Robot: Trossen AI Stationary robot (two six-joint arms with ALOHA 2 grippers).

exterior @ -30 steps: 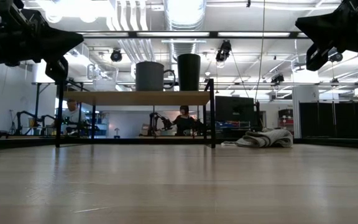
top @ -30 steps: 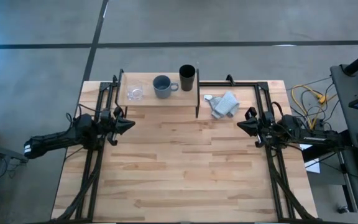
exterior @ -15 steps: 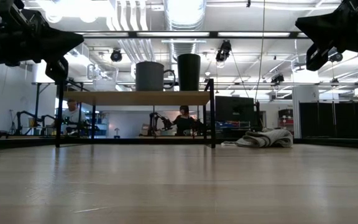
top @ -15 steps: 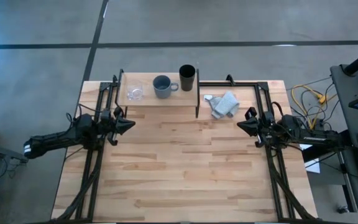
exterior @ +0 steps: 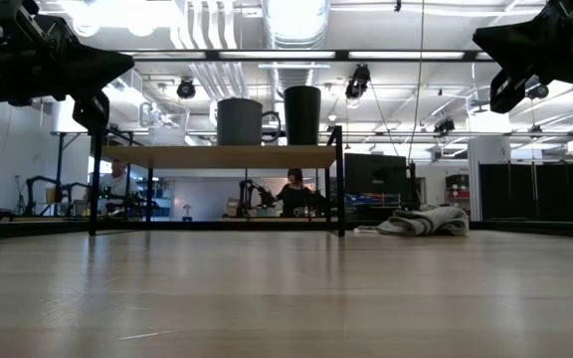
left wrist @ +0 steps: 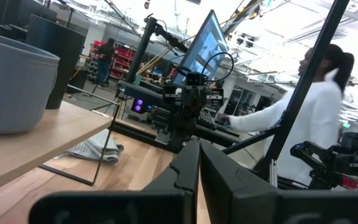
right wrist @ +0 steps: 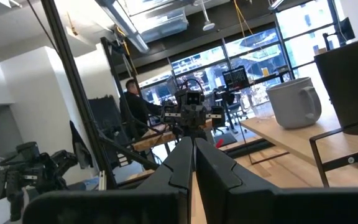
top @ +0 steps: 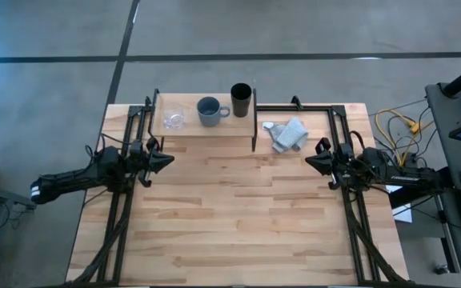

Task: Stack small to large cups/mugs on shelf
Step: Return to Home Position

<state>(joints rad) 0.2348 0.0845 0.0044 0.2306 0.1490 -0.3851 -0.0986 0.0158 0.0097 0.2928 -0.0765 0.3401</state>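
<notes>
On the low wood shelf (top: 190,128) at the table's far side stand three vessels in a row: a small clear glass cup (top: 174,120) at the left, a blue-grey mug (top: 209,110) in the middle, and a tall black cup (top: 241,100) at the right. All rest on their bases. My left gripper (top: 169,158) is shut and empty, raised above the table's left side. My right gripper (top: 310,162) is shut and empty, raised above the right side. The shelf with mug (exterior: 239,121) and black cup (exterior: 302,115) also shows in the low view.
A crumpled light grey cloth (top: 288,134) lies on the table right of the shelf. Black metal frames run along both table sides (top: 126,200). People show in the room beyond the table, one in white (left wrist: 303,106) in the left wrist view.
</notes>
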